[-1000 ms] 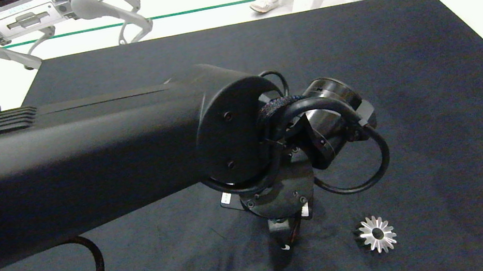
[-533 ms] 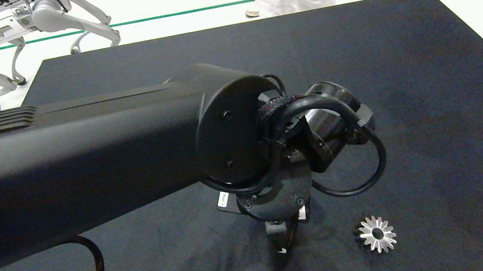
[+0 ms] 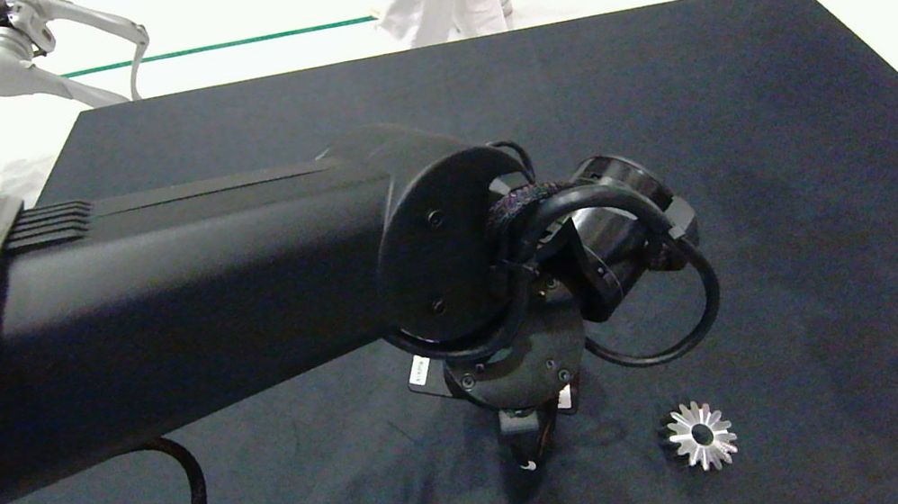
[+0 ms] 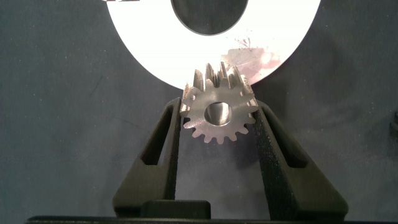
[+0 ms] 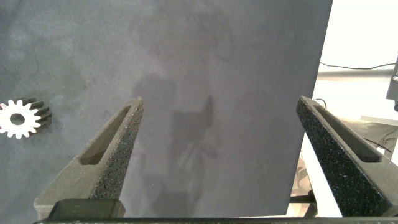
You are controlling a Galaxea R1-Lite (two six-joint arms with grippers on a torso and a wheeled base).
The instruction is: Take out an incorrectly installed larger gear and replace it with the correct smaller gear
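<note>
**Small gear gripped over the white disc**

While the left gripper (image 4: 217,121) clamps the smaller gear (image 4: 219,106) between both fingers, that gear hangs at the rim of a white disc (image 4: 155,43) with a dark centre hole. On the black mat (image 3: 760,145), the larger gear (image 3: 700,435) lies alone, just beside the left arm. Off at the mat's edge, the right gripper (image 5: 217,130) hovers, fingers spread wide, holding nothing.

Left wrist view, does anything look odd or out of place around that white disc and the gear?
A reddish smudge and dark scratches mark the white disc beside the smaller gear, which the left gripper clamps at the disc's edge. The larger gear lies loose on the table.
</note>
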